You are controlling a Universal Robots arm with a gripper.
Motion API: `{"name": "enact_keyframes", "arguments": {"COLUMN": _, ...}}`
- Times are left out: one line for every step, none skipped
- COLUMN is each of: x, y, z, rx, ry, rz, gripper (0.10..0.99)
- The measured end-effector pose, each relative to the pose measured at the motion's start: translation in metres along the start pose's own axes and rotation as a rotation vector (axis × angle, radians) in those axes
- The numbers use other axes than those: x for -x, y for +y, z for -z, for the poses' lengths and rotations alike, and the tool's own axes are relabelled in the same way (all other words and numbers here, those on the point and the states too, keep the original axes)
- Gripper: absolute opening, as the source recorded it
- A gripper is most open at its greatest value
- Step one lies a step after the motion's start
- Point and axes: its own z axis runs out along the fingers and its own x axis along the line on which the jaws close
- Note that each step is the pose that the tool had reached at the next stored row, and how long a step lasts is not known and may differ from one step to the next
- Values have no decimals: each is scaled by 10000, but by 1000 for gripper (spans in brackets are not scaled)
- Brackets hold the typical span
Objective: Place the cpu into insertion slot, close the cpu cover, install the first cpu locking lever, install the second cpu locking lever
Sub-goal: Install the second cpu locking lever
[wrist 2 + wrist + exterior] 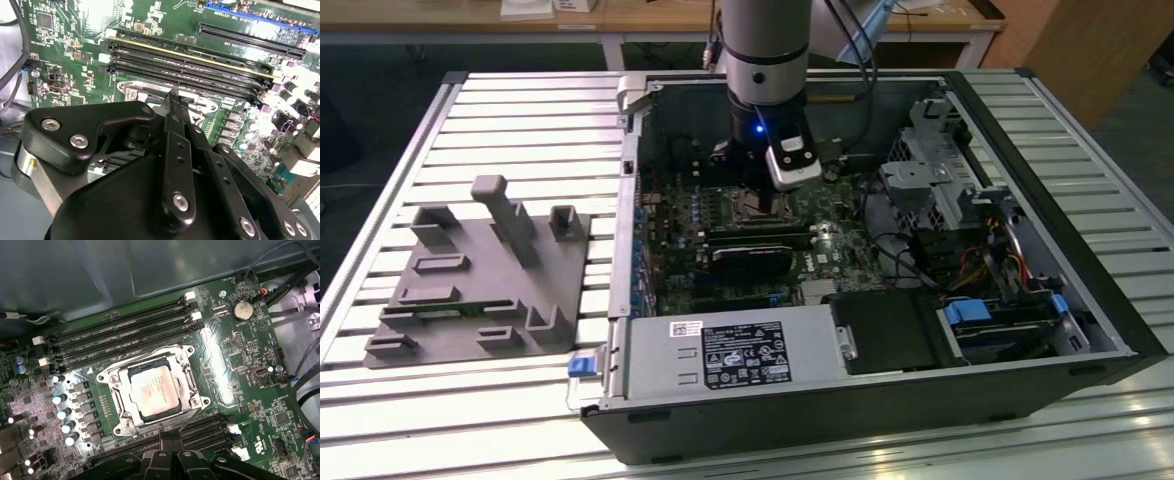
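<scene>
Item: cpu (152, 390), silvery square chip, seated in its socket mid-motherboard (235, 370), between two banks of memory slots (125, 330). Cpu cover (192, 392) lies closed around it as a metal frame. Gripper (172, 437) hangs at the socket's near edge; finger state: shut, empty. Handling, judged: chip light, rigid, slick-faced, fragile on its underside; hold by opposite edges only. Cover thin, springy; press at its free end
</scene>
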Motion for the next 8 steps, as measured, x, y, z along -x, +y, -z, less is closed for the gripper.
{"name": "enact_keyframes", "arguments": {"x": 0, "y": -2, "z": -2, "rx": 5, "ry": 2, "rz": 65, "gripper": 106}}
{"name": "enact_keyframes", "arguments": {"x": 0, "y": -3, "z": -3, "rx": 11, "ry": 5, "rz": 140, "gripper": 106}}
{"name": "enact_keyframes", "arguments": {"x": -1, "y": -4, "z": -5, "rx": 16, "ry": 9, "rz": 228, "gripper": 106}}
{"name": "enact_keyframes", "arguments": {"x": -1, "y": -5, "z": -7, "rx": 24, "ry": 13, "rz": 331, "gripper": 106}}
{"name": "enact_keyframes", "arguments": {"x": -2, "y": -5, "z": -9, "rx": 31, "ry": 18, "rz": 447, "gripper": 106}}
{"name": "enact_keyframes", "arguments": {"x": -2, "y": -5, "z": -11, "rx": 39, "ry": 24, "rz": 573, "gripper": 106}}
{"name": "enact_keyframes", "arguments": {"x": -3, "y": -6, "z": -12, "rx": 45, "ry": 27, "rz": 685, "gripper": 106}}
{"name": "enact_keyframes", "arguments": {"x": -3, "y": -6, "z": -13, "rx": 48, "ry": 30, "rz": 788, "gripper": 106}}
